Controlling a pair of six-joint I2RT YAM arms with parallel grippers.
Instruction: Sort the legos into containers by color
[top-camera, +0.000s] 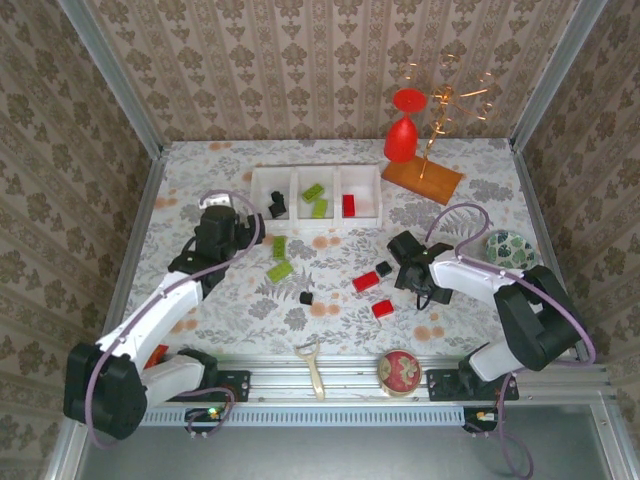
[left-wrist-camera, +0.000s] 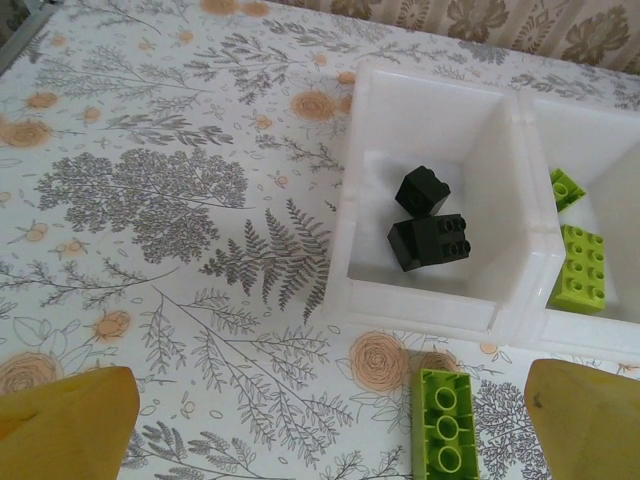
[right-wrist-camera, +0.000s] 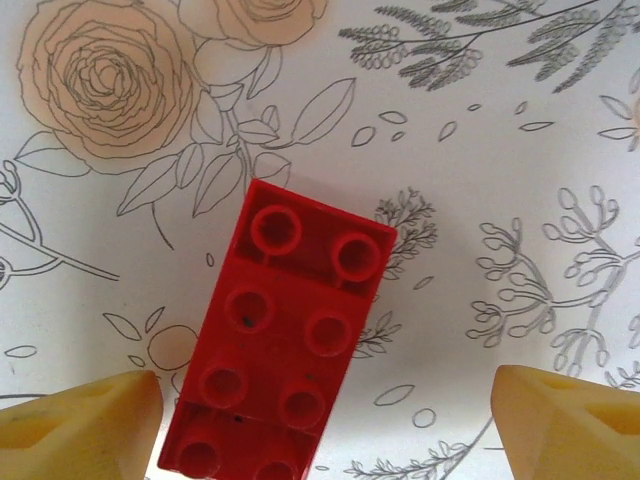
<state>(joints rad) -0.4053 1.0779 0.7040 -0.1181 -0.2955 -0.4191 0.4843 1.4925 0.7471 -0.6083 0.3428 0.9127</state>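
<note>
The left gripper stands wide and empty, yellow fingers well apart over the floral tablecloth, near the row of three white translucent plastic bins. The left bin holds two black bricks, the middle bin lime green bricks, and the right bin one red brick. Two loose lime green rectangular bricks lie before the bins; a small black cube lies right of them. The right gripper hovers wide, a finger either side of a red eight-stud rectangular brick, not touching it.
</note>
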